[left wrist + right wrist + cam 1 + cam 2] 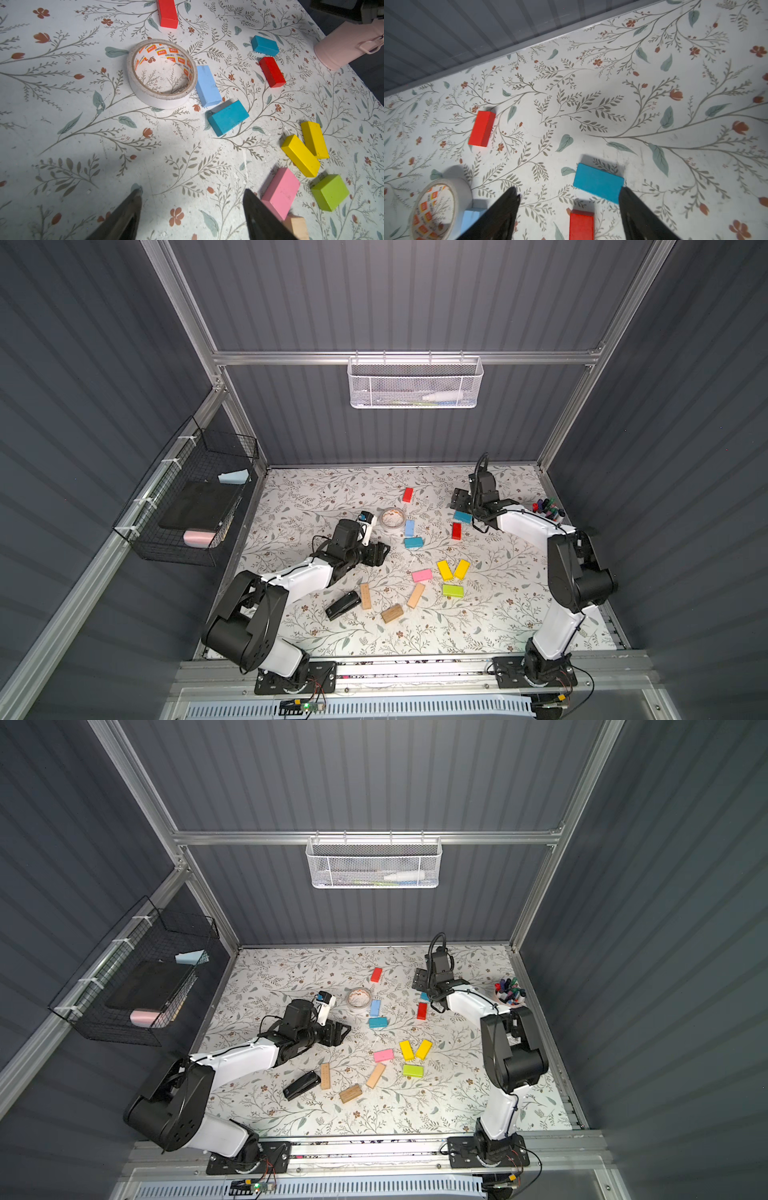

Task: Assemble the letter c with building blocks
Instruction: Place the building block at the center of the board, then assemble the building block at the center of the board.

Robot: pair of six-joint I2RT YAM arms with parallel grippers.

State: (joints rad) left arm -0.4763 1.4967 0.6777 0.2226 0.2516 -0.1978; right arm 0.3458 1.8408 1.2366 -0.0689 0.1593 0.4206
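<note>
right gripper [568,193] spread wide, holding nothing, i see it low over the mat [654,93]. teal block [598,182] lies flat right at one fingertip, red block [581,224] just beside it. left gripper [192,193] also wide and empty, pink block [280,193] next to one finger. no c laid out yet.

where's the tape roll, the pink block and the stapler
tape roll [162,101]: left wrist view, on its white outer wall
pink block [280,192]: left wrist view, middle of its top face
stapler [343,605]: in a top view, middle of its black body
</note>
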